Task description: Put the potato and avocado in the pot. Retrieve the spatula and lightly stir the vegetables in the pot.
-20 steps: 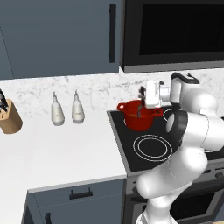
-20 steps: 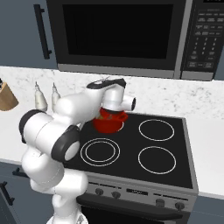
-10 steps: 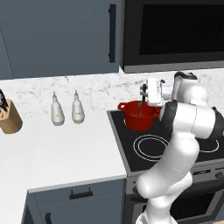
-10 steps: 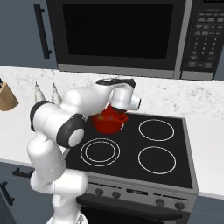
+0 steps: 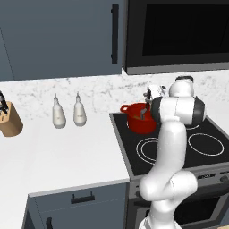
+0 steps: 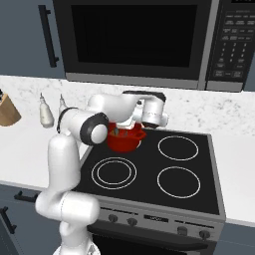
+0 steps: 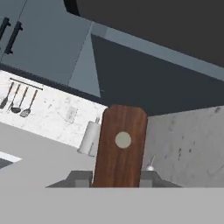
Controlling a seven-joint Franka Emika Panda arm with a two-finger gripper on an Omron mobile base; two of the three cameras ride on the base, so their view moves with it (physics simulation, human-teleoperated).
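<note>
The red pot [image 5: 139,121] stands on the stove's back left burner, also seen as the red pot [image 6: 123,142]. My gripper [image 5: 148,98] hovers just over its right rim, gripper [image 6: 131,121] lying nearly level. It is shut on the spatula: in the hand view the reddish-brown spatula handle [image 7: 120,146] stands between the fingertips [image 7: 81,178] of the gripper [image 7: 114,179]. Its lower end dips into the pot. An ochre bit of the potato [image 6: 127,133] shows inside the pot, potato [image 5: 142,117]. The avocado is hidden behind the pot wall.
Two pale bottles [image 5: 68,114] and a knife block [image 5: 9,118] stand on the white counter left of the black stove [image 6: 164,174]. A microwave [image 6: 134,40] hangs low above the pot. My own forearm crosses in front of the pot in the left base view.
My elbow has swung up and round while the hand stayed over the pot, drifting slightly toward the pot's right side with the spatula held in it.
</note>
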